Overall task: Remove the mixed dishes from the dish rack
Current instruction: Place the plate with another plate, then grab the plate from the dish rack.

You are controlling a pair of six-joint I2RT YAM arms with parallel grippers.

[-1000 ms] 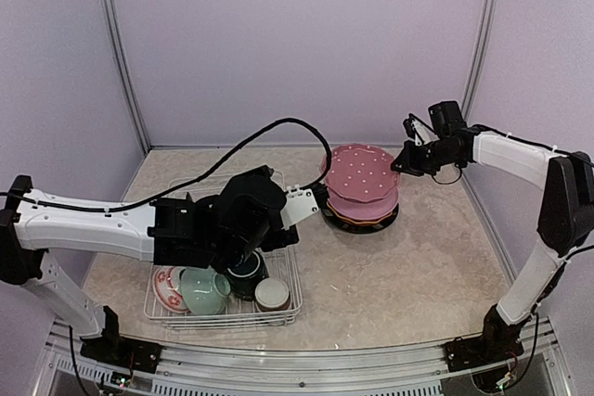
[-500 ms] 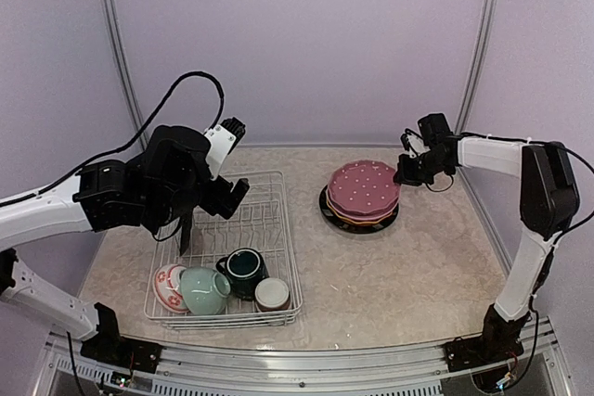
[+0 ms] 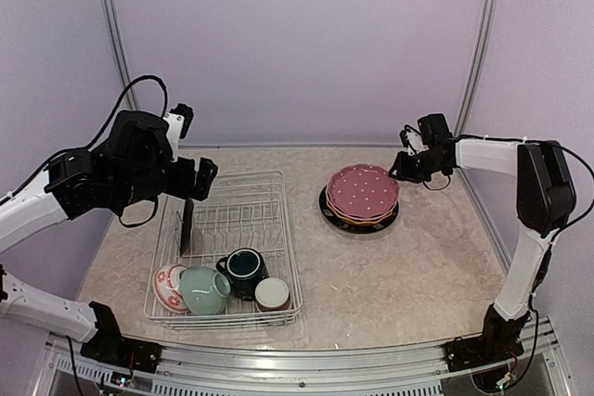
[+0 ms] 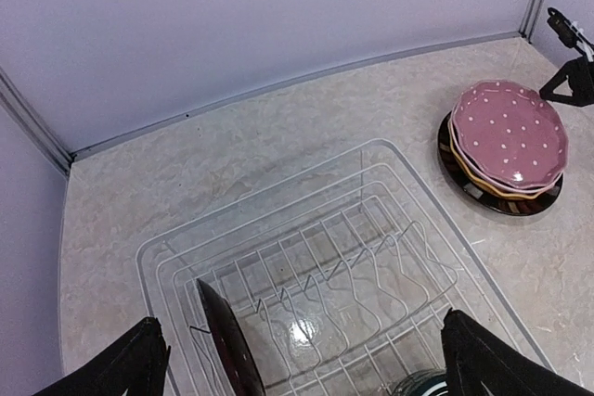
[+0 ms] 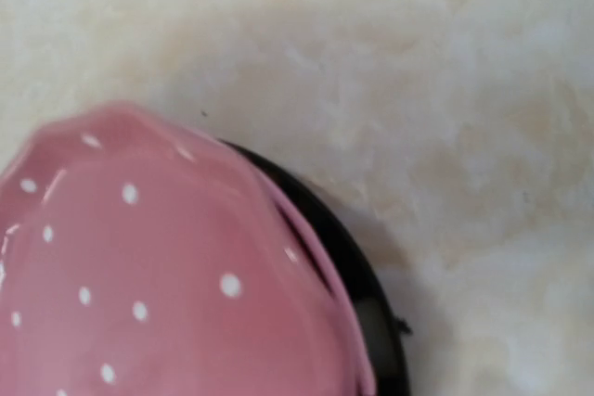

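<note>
The white wire dish rack (image 3: 243, 215) (image 4: 390, 229) holds a dark plate (image 3: 187, 226) (image 4: 227, 345) upright on its left side. At its near end sit a teal cup (image 3: 245, 269), a pale-green cup (image 3: 204, 290), a brown-white cup (image 3: 272, 294) and a red-patterned white bowl (image 3: 167, 287). My left gripper (image 3: 193, 180) (image 4: 311, 368) hangs wide open above the rack's far left, holding nothing. On the table, a pink dotted plate (image 3: 362, 189) (image 4: 512, 129) (image 5: 158, 266) tops a yellow and a black plate (image 5: 371, 285). My right gripper (image 3: 400, 167) is at the stack's right rim, its fingers unclear.
The pale stone-patterned table (image 3: 399, 271) is enclosed by lilac walls at the back and on both sides. The left arm's black cable (image 3: 139, 85) loops above it. The right arm (image 3: 520, 150) reaches in from the right wall side.
The left arm has pulled back from over the rack and plate stack to the rear left, still open. The pink plate, earlier raised, now lies flat on the stack.
</note>
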